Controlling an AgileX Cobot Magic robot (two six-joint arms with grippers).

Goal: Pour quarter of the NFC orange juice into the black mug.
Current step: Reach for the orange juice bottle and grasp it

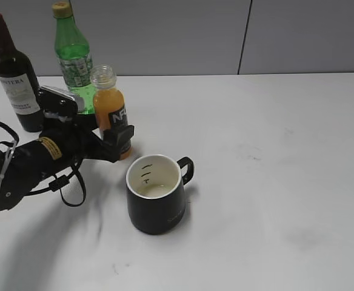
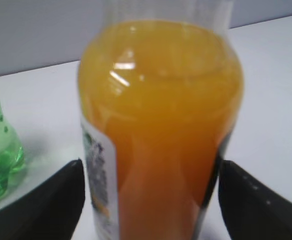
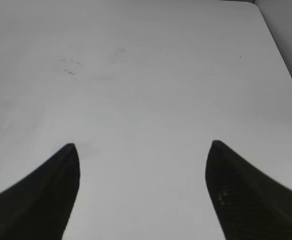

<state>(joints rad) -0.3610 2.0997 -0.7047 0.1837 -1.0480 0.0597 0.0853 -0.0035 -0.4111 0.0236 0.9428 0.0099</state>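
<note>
Task was barely started: no juice in the black mug (image 1: 156, 194) that I could see, its white inside looked bare apart from the small black marks. My left gripper (image 1: 117, 139) was spread wide around the lower body of the NFC orange juice (image 1: 110, 109), one finger (image 2: 41, 205) on each side; from the wrist view I couldn't tell if they touched the plastic, so I call it not yet gripped. Bottle stood upright on the table (image 1: 274, 151), cap off, nearly full, just behind and left of the mug. My right gripper (image 3: 143, 190) hung spread and empty over bare table. Left to do: close, lift, tilt, pour a quarter. Green bottle (image 1: 74, 60) stood right behind the juice and wine bottle (image 1: 16, 79) was near; both crowded the lift.
</note>
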